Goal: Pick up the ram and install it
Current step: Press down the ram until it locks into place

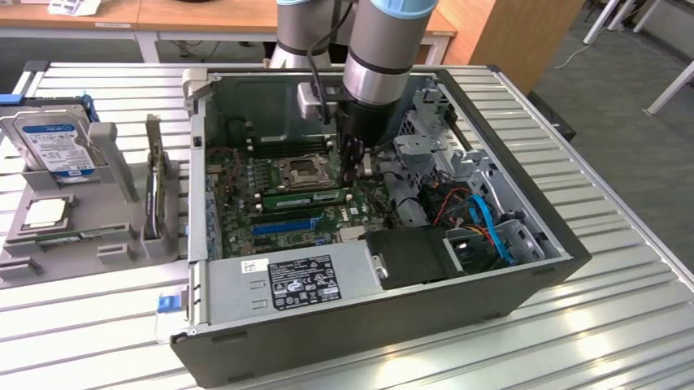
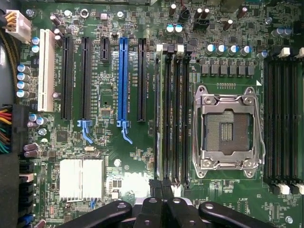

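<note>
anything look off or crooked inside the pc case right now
Nothing looks spilled or broken. The ram stands in a slot beside the cpu socket and looks straight along it, not tilted. The socket is bare, with no cooler on it. The shut gripper sits over one end of the ram.

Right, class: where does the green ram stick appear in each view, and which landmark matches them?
Exterior view: the ram stands in a slot inside the open case, near the picture's middle, just below the CPU socket.
Wrist view: the ram is seen edge-on, in the memory slot farthest from the CPU socket in the bank beside it.
Shared landmark: the CPU socket's silver frame.
</note>
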